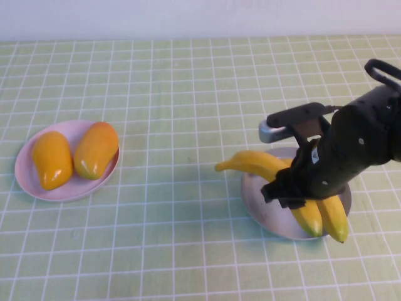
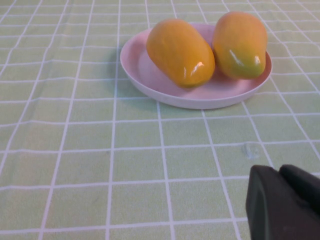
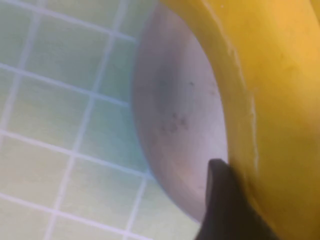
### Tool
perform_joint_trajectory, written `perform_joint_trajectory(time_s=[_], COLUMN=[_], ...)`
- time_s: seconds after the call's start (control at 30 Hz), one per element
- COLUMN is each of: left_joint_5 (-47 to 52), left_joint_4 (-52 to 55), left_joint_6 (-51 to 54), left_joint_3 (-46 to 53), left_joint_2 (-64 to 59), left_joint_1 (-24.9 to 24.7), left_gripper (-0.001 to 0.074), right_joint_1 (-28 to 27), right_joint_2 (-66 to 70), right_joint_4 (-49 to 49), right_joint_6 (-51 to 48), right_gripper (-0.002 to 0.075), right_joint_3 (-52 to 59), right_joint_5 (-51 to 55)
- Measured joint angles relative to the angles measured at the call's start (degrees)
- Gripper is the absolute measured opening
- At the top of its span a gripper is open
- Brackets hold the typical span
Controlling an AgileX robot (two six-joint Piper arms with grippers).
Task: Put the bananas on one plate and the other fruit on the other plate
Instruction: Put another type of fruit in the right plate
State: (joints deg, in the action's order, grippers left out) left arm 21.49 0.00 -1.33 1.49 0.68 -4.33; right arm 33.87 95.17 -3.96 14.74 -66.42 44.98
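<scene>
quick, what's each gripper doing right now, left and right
Left gripper: shut, empty, near the pink plate.
Right gripper: over the grey plate, jaws around a banana.

Bright even light; soft shadows; right wrist view blurred.

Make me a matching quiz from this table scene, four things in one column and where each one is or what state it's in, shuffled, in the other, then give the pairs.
Things:
1. two plump orange-yellow mangoes
2. two long curved yellow bananas
3. right gripper
4. left gripper

Places or states:
A. lying across the round grey-blue plate, ends past its rim
B. low over the green checked tablecloth, fingers shut, holding nothing
C. side by side on the round pale pink plate
D. down at the bananas on the grey-blue plate

Pairs: 1-C, 2-A, 3-D, 4-B
</scene>
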Motion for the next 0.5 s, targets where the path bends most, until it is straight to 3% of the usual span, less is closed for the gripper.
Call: perform_joint_trajectory(time_s=[0.5], left_joint_5=[0.0], left_joint_4=[0.0], left_joint_6=[0.0], left_joint_3=[0.0], left_joint_2=[0.0], left_joint_1=[0.0], left_gripper=[0.0004], right_joint_1=[-2.0], right_joint_2=[3.2], right_joint_4=[-0.9], right_joint_6=[0.2], right_gripper=[0.0309], right_joint_3=[1.0], right_joint_5=[2.4])
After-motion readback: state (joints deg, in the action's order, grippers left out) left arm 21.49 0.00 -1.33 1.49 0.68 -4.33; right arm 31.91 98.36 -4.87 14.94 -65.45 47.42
